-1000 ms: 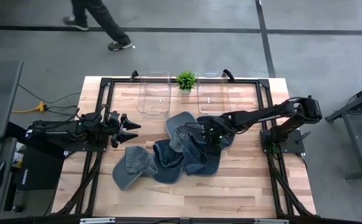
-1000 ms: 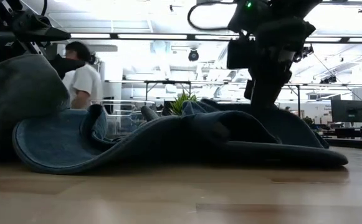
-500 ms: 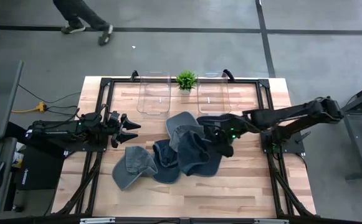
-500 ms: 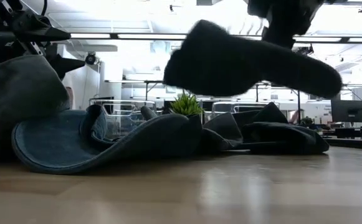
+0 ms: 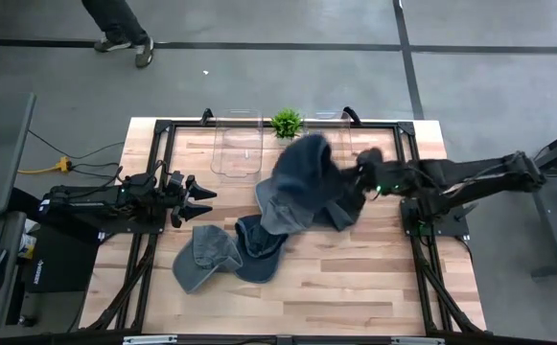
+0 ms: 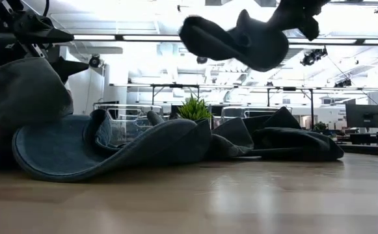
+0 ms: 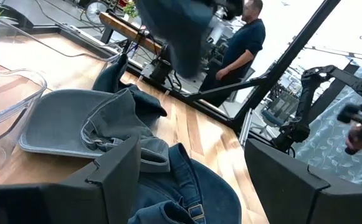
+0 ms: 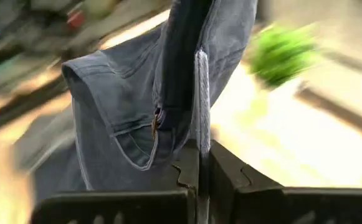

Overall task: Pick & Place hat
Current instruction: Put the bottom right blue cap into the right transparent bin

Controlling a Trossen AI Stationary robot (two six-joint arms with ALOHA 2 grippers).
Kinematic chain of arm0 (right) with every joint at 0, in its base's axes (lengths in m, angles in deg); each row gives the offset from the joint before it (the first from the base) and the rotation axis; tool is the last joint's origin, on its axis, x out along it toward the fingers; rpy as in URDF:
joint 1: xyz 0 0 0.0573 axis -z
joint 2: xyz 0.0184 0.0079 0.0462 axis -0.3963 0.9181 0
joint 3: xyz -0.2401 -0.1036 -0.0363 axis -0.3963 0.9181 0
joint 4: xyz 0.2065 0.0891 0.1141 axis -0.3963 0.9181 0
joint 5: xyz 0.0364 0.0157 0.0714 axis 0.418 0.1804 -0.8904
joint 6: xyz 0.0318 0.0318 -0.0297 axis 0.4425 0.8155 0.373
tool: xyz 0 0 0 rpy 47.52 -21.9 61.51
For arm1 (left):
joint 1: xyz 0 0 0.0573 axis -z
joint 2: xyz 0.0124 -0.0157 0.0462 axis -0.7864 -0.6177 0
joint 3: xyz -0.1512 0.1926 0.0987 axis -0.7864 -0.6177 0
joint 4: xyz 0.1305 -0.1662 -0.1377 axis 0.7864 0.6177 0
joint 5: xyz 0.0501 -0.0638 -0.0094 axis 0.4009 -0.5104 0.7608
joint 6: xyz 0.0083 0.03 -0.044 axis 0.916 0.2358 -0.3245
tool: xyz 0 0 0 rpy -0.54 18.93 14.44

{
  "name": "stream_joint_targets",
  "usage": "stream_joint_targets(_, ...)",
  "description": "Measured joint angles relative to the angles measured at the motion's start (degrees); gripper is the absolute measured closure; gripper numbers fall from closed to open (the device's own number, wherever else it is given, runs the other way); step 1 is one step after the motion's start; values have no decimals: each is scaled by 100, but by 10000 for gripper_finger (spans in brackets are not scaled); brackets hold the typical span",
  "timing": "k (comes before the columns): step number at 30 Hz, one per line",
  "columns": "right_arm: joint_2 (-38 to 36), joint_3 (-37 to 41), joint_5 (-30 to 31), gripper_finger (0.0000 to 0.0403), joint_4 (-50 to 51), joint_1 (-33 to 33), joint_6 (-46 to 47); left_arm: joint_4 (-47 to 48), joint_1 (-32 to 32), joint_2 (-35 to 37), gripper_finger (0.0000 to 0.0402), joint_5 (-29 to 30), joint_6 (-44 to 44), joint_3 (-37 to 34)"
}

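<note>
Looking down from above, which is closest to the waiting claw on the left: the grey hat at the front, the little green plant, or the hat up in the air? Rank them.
From the left gripper:
1. Grey hat, just in front of it.
2. Lifted hat, mid-table, held by the right gripper.
3. Plant, back edge.
The last two are nearly level.

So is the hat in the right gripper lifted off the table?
Lifted: the hat hangs from the shut right gripper, above the pile.

lifted hat [image 5: 302, 172] hangs above the hat pile [image 5: 249, 244] mid-table; two bins [image 5: 238, 144] and plant [image 5: 286, 123] stand behind it.
</note>
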Motion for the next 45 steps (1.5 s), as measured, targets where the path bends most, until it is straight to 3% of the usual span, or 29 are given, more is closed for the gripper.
stream_joint_targets(3, -243, 36, 517, 396, 17, 335, -17, 0, 1, -1, 135, 0, 0, 0)
stream_joint_targets(6, -489, 235, 594, 396, -132, 808, -234, 0, 2, -2, 135, 0, -2, 0)
stream_joint_targets(12, -931, 986, -312, 396, -1236, 1645, -142, 0, 0, -2, 135, 0, 0, 0)
stream_joint_targets(17, -952, 1365, -548, 396, -1984, 2134, 275, 1, 1, 0, 135, 0, -1, 0)
stream_joint_targets(21, -734, 1390, -404, 396, -1874, 2589, 442, 0, 2, 0, 135, 0, 0, 2)
stream_joint_targets(29, 139, 1392, -765, 396, -1946, 3374, 1242, 0, 0, -2, 135, 0, 0, 0)
stream_joint_targets(45, 1125, 1392, -1308, 396, -1658, 3807, 2310, 0, 2, -1, 135, 0, 0, 1)
